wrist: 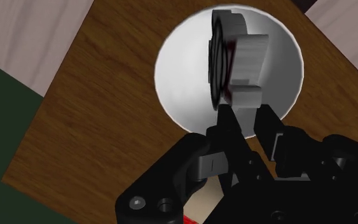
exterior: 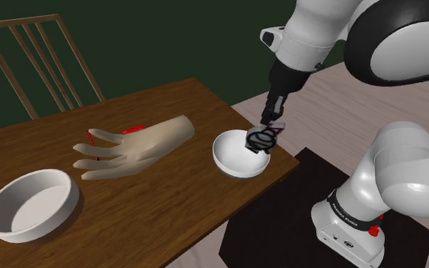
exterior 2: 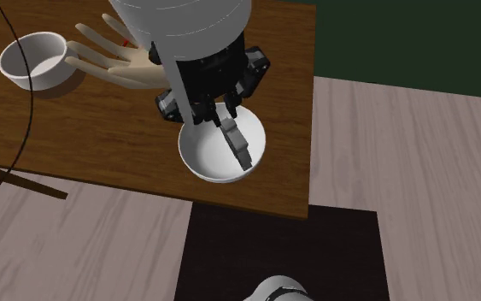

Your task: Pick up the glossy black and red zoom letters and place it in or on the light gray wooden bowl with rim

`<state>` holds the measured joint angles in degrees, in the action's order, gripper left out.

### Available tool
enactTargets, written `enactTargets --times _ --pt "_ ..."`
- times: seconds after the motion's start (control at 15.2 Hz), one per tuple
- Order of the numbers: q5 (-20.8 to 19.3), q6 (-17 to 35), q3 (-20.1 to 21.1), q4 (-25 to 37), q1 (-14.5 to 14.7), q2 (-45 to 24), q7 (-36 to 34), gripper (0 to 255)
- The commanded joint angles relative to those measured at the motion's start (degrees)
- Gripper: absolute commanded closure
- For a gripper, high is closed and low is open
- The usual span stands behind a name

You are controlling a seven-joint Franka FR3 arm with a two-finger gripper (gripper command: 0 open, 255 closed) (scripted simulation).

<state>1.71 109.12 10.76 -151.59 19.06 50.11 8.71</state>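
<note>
The zoom letters (exterior: pixel 263 138), a grey and black block with a dark red streak, hang from my gripper (exterior: pixel 271 124), which is shut on their upper end. They hover just over a rounded white bowl (exterior: pixel 234 161) near the table's edge by the stand. In the second exterior view the letters (exterior 2: pixel 238 142) slant down inside the bowl's (exterior 2: pixel 206 160) outline under the gripper (exterior 2: pixel 221 118). The wrist view shows the gripper (wrist: pixel 247 113) clasping the letters (wrist: pixel 238 57) above the bowl (wrist: pixel 184 83). A second white bowl with a thick rim (exterior: pixel 30 202) sits at the shoulder view's lower left.
A tan model hand (exterior: pixel 136 145) with red marks lies between the two bowls on the brown wooden table (exterior: pixel 167 205). A wooden chair (exterior: pixel 37 46) stands behind the table. My stand rests on a black mat (exterior: pixel 281 221) on the plank floor.
</note>
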Motion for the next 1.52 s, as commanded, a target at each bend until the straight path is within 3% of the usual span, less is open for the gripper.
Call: enactTargets --times 0.0,0.73,1.19,1.25,1.45 --pt "0.16 1.40 0.22 -1.85 0.11 -0.14 -0.18 255" --pt "0.81 10.88 1.32 -9.70 0.59 -1.84 -1.09 255" --pt "0.80 10.89 1.30 -9.70 0.61 -1.85 -1.11 255" --pt "0.82 10.84 1.33 -9.68 0.63 -1.83 -1.14 0" --pt "0.82 10.94 1.35 -9.70 0.63 -1.91 -1.16 0"
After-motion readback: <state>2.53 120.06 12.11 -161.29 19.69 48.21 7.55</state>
